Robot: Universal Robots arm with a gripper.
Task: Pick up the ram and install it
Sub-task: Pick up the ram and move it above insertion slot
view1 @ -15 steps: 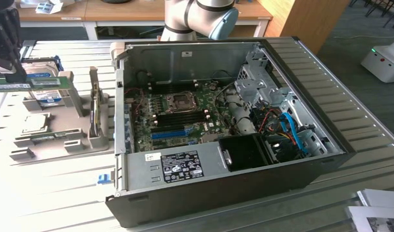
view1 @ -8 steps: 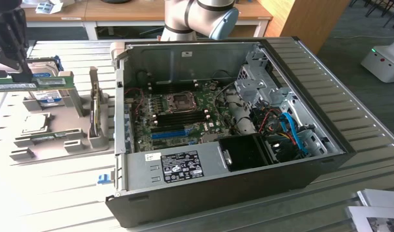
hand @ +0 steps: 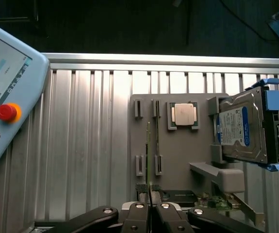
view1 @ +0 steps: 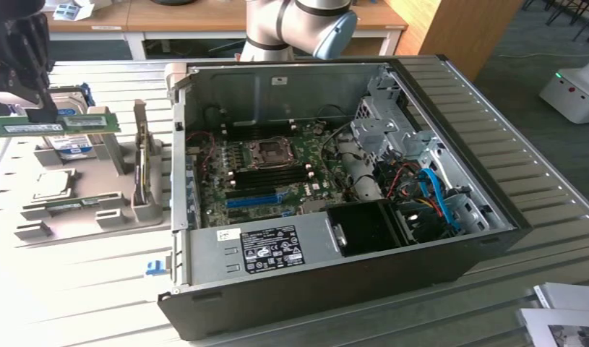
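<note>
Washed-out glare on ribbed table (view1: 82,289)

**Robotics lab bench**

A robot arm (view1: 294,25) rises behind a ribbed metal tabletop (view1: 82,289) carrying an opened computer case (view1: 314,300). A teach pendant (hand: 8,73) with a red stop button (hand: 7,112) lies by its edge, with wooden desks (view1: 198,18) beyond.

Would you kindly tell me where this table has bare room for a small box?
The ribbed table is bare on the near side of the grey tray, at the exterior view's left of the computer case, and in a strip along the case's other side. The tray is crowded with parts; the claw holds the ram above it.
</note>
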